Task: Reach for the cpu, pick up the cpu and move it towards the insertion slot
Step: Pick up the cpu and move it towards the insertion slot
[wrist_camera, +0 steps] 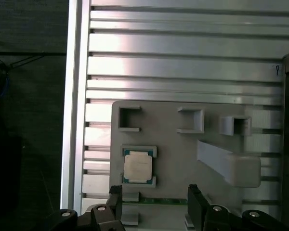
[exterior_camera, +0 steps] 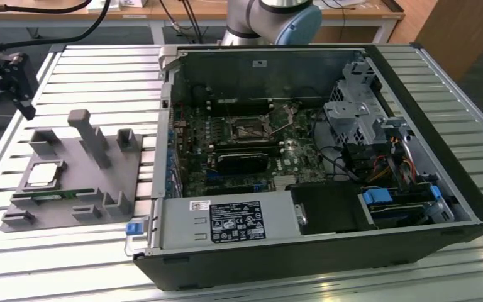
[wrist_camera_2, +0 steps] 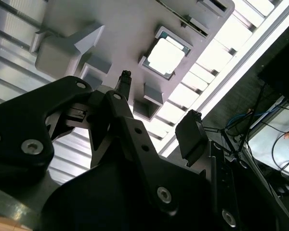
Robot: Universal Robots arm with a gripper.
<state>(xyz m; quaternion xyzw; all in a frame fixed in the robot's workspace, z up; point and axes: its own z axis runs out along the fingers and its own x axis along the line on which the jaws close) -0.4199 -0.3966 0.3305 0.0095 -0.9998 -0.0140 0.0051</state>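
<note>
- Beneath the grey plastic holder block (exterior_camera: pixel 99 189), a table (exterior_camera: pixel 99 69) of ribbed, silvery aluminium slats carries the whole scene.
- Just beside the holder block, on the exterior view's right, a large black metal computer case (exterior_camera: pixel 443 207) lies open on its side. Its green motherboard (exterior_camera: pixel 224 157) faces up.
- The holder block is a flat grey slab with raised square pockets and one tall grey post (exterior_camera: pixel 82 129) standing upright on it.
- Over the holder block hangs the black two-finger gripper (wrist_camera: pixel 154 190). Its fingers (wrist_camera_2: pixel 190 137) are spread wide with nothing between them, and they touch no part of the block.
- Well apart from the holder block, inside the case on the motherboard, sits the insertion slot (exterior_camera: pixel 250 130), a small square socket with a dark centre and a shiny metal frame.
- On the holder block, the cpu (exterior_camera: pixel 44 175) rests flat in a shallow pocket. It is a small square chip with a silvery-grey metal top and a green rim. In both wrist views it lies just beyond the fingertips, ungripped.
- Also on the holder block, a long thin green memory stick (exterior_camera: pixel 53 195) lies in a groove just beside the cpu. In the first wrist view it runs across the gap between the two fingers.
</note>
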